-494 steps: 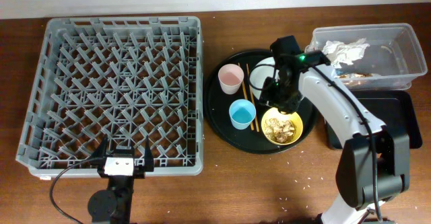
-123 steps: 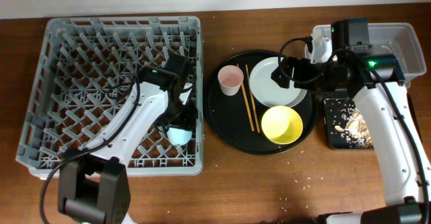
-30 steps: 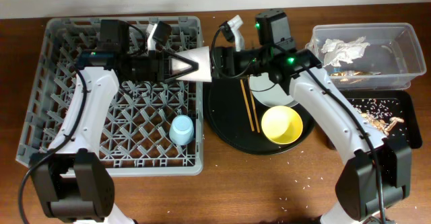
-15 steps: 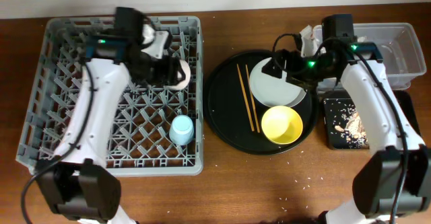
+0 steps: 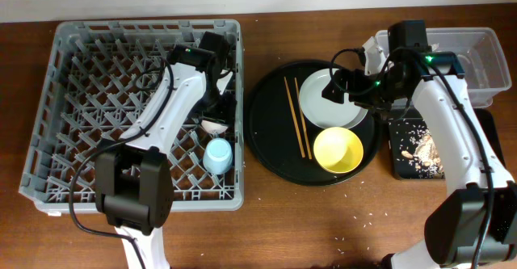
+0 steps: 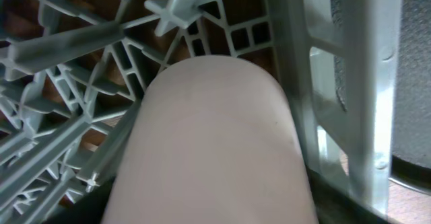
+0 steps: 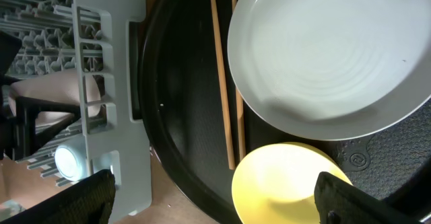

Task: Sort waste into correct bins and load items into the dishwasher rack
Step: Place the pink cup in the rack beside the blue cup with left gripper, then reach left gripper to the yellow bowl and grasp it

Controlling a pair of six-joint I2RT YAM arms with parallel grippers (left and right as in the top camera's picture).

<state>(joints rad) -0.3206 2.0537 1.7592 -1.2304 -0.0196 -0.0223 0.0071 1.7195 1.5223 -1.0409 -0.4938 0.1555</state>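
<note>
The left gripper (image 5: 216,114) is opening around the small pink cup (image 6: 215,143). The cup sits low among the pegs of the large square grey plastic dishwasher rack (image 5: 121,25), tight against the rack's right wall, with its smooth side to the wrist camera. Just beside it, nearer the rack's front edge, stands a small light-blue cup (image 5: 216,155).

The right gripper (image 7: 214,196) hangs with its fingers spread wide and nothing between them, above the large round black tray (image 5: 271,148), over where the pale grey-white round plate (image 7: 323,56) and the yellow bowl (image 7: 289,183) lie just beside each other. Thin wooden chopsticks (image 7: 221,76) lie side by side on the tray, left of the plate.

To the right, a shallow black rectangular tray (image 5: 502,136) holds beige-brown food scraps (image 5: 420,146) and pale crumbs. Behind it sits a clear plastic rectangular tub (image 5: 493,67), partly hidden by the arm. Everything rests on a brown wooden worktop (image 5: 323,229).
</note>
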